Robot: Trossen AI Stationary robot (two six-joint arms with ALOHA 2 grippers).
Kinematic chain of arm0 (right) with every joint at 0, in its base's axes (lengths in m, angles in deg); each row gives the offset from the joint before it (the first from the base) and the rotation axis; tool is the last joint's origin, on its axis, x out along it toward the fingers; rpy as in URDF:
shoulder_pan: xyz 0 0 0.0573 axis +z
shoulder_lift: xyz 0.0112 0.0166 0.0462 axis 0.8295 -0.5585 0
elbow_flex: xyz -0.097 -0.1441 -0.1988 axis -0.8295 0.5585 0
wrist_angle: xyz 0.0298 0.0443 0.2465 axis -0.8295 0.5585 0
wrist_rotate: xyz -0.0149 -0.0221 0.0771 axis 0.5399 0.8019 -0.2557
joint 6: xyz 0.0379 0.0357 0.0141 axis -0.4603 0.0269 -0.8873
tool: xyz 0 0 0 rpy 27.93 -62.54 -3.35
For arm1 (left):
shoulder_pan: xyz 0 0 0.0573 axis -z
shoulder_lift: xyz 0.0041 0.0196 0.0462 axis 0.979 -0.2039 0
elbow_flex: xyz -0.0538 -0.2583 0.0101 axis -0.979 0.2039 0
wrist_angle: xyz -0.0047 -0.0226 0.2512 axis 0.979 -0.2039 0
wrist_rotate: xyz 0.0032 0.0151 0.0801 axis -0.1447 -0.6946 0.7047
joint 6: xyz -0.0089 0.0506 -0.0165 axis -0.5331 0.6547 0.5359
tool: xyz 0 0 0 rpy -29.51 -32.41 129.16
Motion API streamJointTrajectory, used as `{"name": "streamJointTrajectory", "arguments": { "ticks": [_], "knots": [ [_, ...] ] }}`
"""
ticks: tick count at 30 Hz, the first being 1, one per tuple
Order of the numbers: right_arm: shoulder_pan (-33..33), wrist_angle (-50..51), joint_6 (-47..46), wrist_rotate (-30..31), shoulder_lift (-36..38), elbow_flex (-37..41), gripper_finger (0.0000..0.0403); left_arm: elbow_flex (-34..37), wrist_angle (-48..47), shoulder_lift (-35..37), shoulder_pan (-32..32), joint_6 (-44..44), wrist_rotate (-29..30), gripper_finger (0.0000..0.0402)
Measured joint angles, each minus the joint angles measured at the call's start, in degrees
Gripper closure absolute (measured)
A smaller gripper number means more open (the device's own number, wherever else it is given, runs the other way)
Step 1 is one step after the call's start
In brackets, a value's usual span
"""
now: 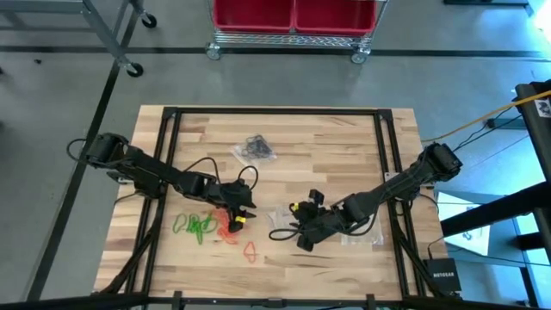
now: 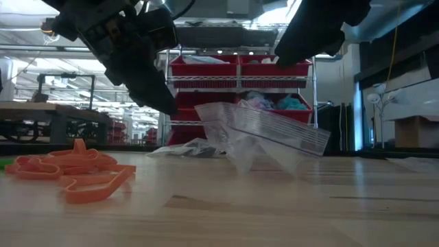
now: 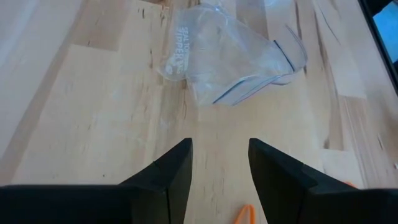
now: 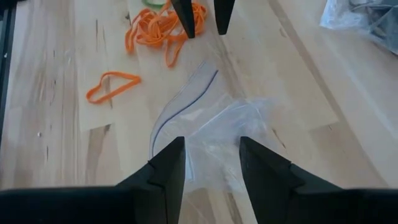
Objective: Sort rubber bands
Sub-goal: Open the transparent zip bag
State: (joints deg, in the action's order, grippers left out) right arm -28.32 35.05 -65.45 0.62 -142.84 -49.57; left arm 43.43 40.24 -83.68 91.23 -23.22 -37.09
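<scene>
From above: left tool (image 1: 240, 207) low over the worktop (image 1: 344, 146), just beside the orange-red bands (image 1: 227, 226); green bands (image 1: 196, 226) next to them, one stray orange loop (image 1: 250, 251) nearer the front edge, a bag of black bands (image 1: 255, 149) well apart toward the back. Right tool (image 1: 303, 226) over a clear bag (image 1: 282, 217) mid-worktop.

At table height: orange pile (image 2: 72, 171) flat on the wood, clear bag (image 2: 264, 134) resting there too, mouth end standing up.

Left wrist: fingers (image 3: 171, 174) parted, nothing between them, empty bag (image 3: 233, 62) ahead.

Right wrist: fingers (image 4: 168, 168) parted well above the bag, nothing between them, orange pile (image 4: 158, 31) beyond.

Likely trouble: limp bag mouth collapsing or sliding off before any band goes in; thin loops snagging together, dragging a green one along with orange.
</scene>
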Motion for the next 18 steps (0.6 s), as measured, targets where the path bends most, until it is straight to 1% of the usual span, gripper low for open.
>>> {"name": "streamJointTrajectory", "arguments": {
  "ticks": [13, 18],
  "knots": [
    [0.00, -0.21, 0.02, 0.00, 0.00, 0.00, 0.0260, 0.00, 0.00, 0.00, -0.01, 0.19, 0.01, 0.0251],
    [0.00, -3.31, 0.07, 0.04, -0.87, -0.04, 0.0260, 0.00, 0.44, 0.00, -0.02, 0.21, 0.00, 0.0251]
  ]
}}
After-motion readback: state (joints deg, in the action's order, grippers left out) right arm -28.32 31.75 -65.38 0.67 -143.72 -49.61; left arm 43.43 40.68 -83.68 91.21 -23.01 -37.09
